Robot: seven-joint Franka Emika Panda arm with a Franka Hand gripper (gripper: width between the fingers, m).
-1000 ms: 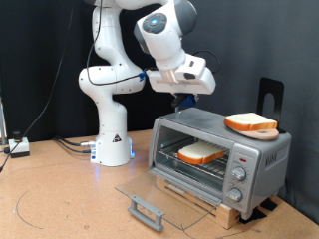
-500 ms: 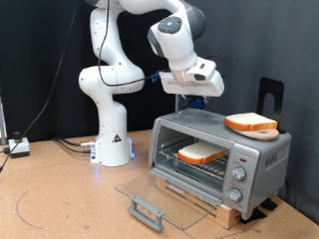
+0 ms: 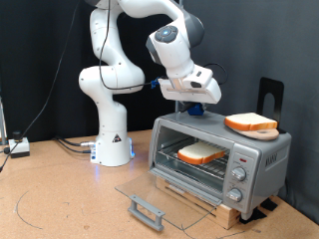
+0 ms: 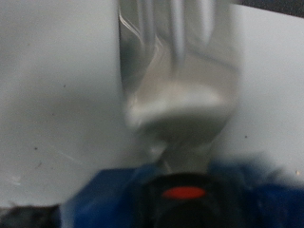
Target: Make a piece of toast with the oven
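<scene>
The silver oven (image 3: 261,157) stands at the exterior view's right with its glass door (image 3: 164,189) folded down flat. One piece of toast (image 3: 202,153) lies on the wire rack inside. A second slice (image 3: 250,123) lies on the oven's roof, at its right end. My gripper (image 3: 196,110) hangs just above the left part of the roof, to the left of that slice, and has an object between its fingers. In the wrist view the fingers (image 4: 180,85) are a blurred silver mass over the grey roof (image 4: 57,95).
The door handle (image 3: 146,210) sticks out toward the exterior view's bottom. Round knobs (image 3: 238,175) sit on the oven's right panel. The oven rests on a wooden board (image 3: 214,205). My white base (image 3: 113,139) stands left of the oven. A black stand (image 3: 270,95) rises behind.
My gripper has moved toward the exterior view's right and down, closer to the oven's roof. Both slices and the door have not moved.
</scene>
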